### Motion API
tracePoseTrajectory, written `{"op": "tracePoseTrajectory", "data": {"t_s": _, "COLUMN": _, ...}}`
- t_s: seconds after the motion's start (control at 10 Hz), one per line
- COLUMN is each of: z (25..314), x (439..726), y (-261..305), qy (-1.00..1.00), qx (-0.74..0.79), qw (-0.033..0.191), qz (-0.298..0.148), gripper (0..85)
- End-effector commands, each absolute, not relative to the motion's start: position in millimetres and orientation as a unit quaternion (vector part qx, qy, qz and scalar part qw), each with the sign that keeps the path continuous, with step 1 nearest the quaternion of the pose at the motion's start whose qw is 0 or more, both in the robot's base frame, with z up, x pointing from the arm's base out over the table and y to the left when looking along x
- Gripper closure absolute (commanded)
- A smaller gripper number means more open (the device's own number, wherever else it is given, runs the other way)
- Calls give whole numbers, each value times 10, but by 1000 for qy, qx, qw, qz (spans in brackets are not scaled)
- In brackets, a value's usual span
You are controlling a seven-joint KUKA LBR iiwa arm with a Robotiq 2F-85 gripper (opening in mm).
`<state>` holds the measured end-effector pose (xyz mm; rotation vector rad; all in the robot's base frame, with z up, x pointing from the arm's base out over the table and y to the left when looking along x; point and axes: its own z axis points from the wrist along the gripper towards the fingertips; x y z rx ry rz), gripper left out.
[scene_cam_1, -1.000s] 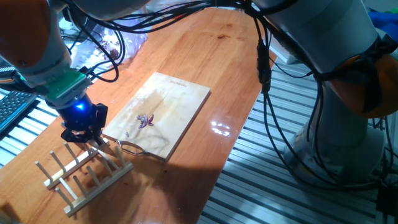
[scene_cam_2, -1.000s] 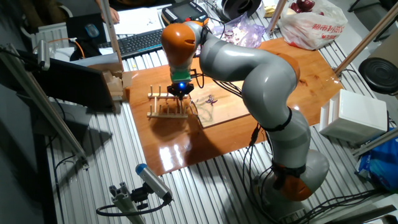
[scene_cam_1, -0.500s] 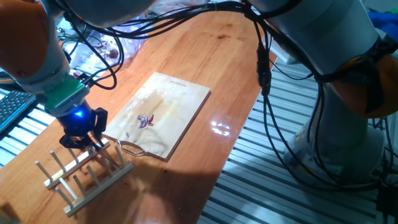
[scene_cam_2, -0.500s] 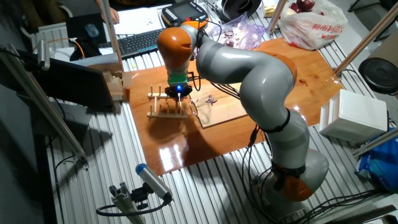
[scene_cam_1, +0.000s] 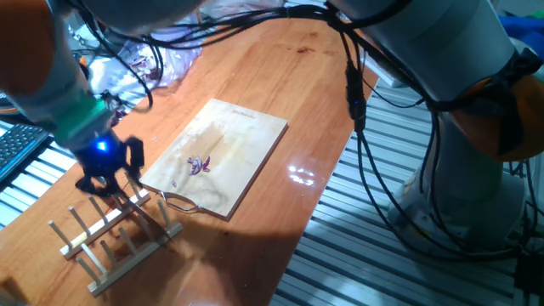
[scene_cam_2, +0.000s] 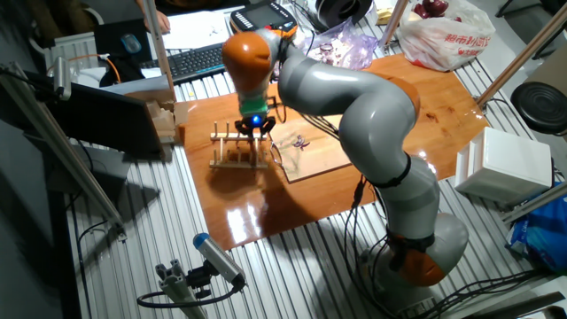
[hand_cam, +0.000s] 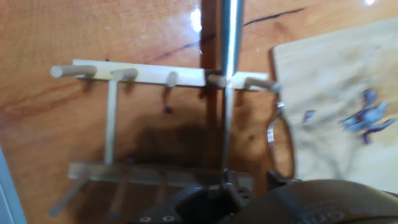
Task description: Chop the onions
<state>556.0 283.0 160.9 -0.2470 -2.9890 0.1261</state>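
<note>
The black two-finger gripper (scene_cam_1: 109, 174) has risen slightly over the wooden peg rack (scene_cam_1: 115, 231) — jaw state cannot be told. The tiny purple onion slivers (scene_cam_1: 198, 165) lie cut in pieces on the pale wooden board (scene_cam_1: 242, 136).

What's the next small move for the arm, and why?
Probably lift straight up: the gripper hangs at the wooden rack, where a slim metal tool stands in it, and the onions lie on the board beside it.
</note>
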Motion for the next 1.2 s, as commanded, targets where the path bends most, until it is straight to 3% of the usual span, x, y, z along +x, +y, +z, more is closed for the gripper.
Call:
{"op": "tracePoseTrajectory", "data": {"t_s": 0.0, "z": 1715, "x": 5594, "y": 2643, "qy": -996, "qx": -42, "qw": 72, "qz": 43, "gripper": 680}}
{"op": "tracePoseTrajectory", "data": {"t_s": 0.1, "z": 1767, "x": 5620, "y": 2514, "qy": -997, "qx": -5, "qw": 72, "qz": 35, "gripper": 850}}
{"op": "tracePoseTrajectory", "data": {"t_s": 0.5, "z": 1893, "x": 5594, "y": 2064, "qy": -993, "qx": 95, "qw": 53, "qz": 36, "gripper": 850}}
{"op": "tracePoseTrajectory", "data": {"t_s": 0.6, "z": 1882, "x": 5581, "y": 1992, "qy": -991, "qx": 120, "qw": 40, "qz": 35, "gripper": 850}}
{"op": "tracePoseTrajectory", "data": {"t_s": 1.1, "z": 1875, "x": 5641, "y": 2063, "qy": -992, "qx": 119, "qw": 21, "qz": 27, "gripper": 850}}
